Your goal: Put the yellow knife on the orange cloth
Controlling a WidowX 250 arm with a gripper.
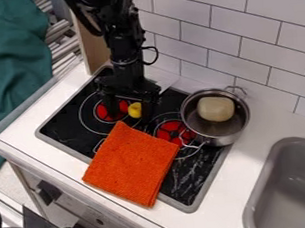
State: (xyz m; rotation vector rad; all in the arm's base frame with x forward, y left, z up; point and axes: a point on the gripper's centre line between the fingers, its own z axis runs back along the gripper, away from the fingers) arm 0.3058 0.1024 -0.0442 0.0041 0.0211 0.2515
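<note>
The gripper (129, 108) hangs over the back left of the black stovetop, pointing down, its two fingers spread apart. Between them shows a small yellow piece (134, 110), nearer the right finger; I take it for part of the yellow knife, and the remainder is hidden or cannot be made out. Whether a finger touches it, I cannot tell. Just in front of the gripper, the folded orange cloth (132, 164) lies across the stovetop and reaches its front edge.
A metal pot (212, 140) holding a pale rounded object (216, 109) stands at the stove's right side, close to the cloth. Behind runs a white tiled wall (232, 33). A grey sink (292, 189) is at the lower right, and a green cloth (11, 73) hangs at the left.
</note>
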